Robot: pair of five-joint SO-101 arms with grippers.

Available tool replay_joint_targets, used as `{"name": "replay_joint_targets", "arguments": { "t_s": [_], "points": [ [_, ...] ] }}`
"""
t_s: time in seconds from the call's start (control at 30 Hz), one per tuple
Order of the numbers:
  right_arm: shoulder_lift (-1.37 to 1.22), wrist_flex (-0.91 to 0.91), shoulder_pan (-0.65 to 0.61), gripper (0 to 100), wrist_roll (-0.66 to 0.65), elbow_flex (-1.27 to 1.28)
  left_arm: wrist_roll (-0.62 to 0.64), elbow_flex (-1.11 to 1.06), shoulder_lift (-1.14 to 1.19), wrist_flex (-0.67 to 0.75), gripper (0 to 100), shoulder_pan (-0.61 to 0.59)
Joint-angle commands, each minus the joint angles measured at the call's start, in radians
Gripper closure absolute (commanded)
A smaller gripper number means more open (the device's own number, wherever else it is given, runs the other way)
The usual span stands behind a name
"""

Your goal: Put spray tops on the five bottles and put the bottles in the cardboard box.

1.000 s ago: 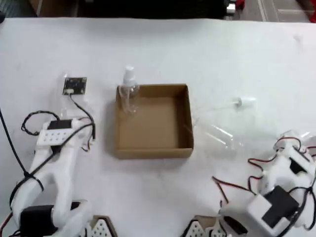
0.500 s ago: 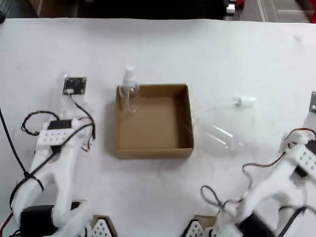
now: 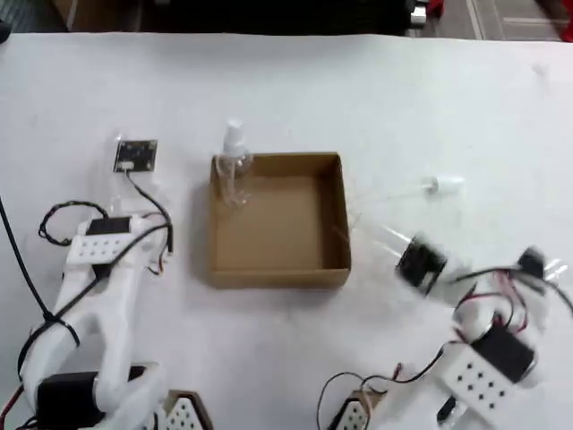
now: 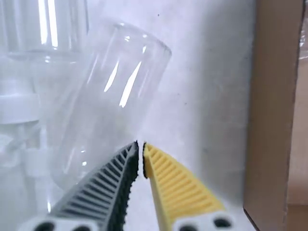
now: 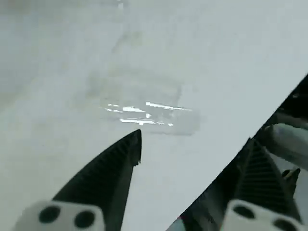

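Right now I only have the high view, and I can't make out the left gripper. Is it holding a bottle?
Observer: No. The left wrist view shows the left gripper shut, with nothing between its fingers. A clear bottle is just past the tips.
Operator: And the right gripper?
Observer: In the right wrist view the right gripper is open, and a second bottle lies on the table beyond its tips.

The open brown cardboard box (image 3: 279, 276) has one clear bottle (image 3: 235, 175) with a white top (image 3: 234, 134) standing at its far left corner.
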State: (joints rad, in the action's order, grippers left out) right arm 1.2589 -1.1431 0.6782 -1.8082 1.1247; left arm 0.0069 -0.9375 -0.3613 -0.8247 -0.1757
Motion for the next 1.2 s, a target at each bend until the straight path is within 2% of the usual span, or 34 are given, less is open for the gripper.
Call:
{"name": "replay_joint_targets", "arguments": {
  "t_s": [0.0, 0.13, 0.23, 0.47, 0.73, 0.97, 1.17],
  "points": [
    [0.090, -0.005, 0.053, 71.5, -0.203, 0.112, 0.006, 0.048, -0.038, 0.011, 98, -0.007],
    [0.114, -0.002, 0.108, 71.5, -0.338, 0.178, 0.006, 0.048, -0.038, 0.011, 98, -0.007],
    [0.114, 0.065, 0.133, 71.5, -0.399, 0.235, 0.006, 0.046, -0.038, 0.011, 98, -0.008],
    [0.114, 0.318, 0.136, 71.5, -0.410, 0.405, 0.006, 0.046, -0.036, 0.011, 98, -0.010],
    [0.113, 0.349, 0.131, 71.5, -0.450, 0.428, 0.006, 0.046, -0.036, 0.011, 98, -0.012],
    [0.113, 0.490, 0.130, 71.5, -0.450, 0.535, 0.006, 0.046, -0.036, 0.011, 98, -0.010],
    [0.113, 0.538, 0.128, 71.5, -0.451, 0.571, 0.006, 0.046, -0.036, 0.011, 98, -0.012]
  ]
}}
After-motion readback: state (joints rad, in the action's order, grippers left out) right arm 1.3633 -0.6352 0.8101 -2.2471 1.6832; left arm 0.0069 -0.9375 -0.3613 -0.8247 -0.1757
